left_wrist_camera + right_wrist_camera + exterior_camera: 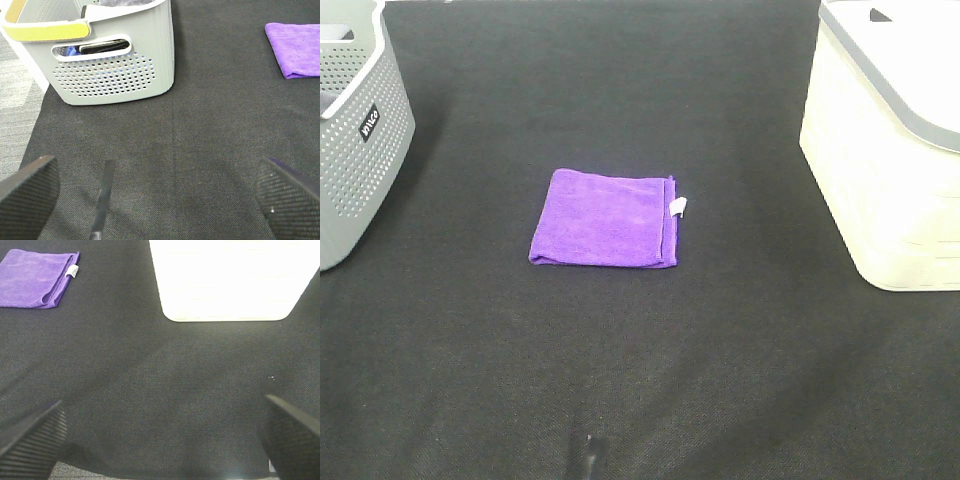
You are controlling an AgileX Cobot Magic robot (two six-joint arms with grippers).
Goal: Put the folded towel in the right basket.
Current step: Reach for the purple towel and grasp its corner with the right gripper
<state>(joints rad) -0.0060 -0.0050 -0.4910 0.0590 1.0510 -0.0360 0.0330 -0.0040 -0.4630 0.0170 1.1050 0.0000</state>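
My left claw (159,200) hung wide open over the dark mat (740,380), holding nothing, near the grey basket (120,65). My right claw (161,440) was spread just as wide, also empty, in front of the cream basket (880,190). The folded purple towel (607,232) lay flat on the mat between the two baskets, apart from both, with its white tag (679,207) toward the cream one.

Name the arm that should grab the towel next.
Right, probably: the towel lies centrally, but the cream basket stands on the right arm's side, and the right end effector is open and empty.
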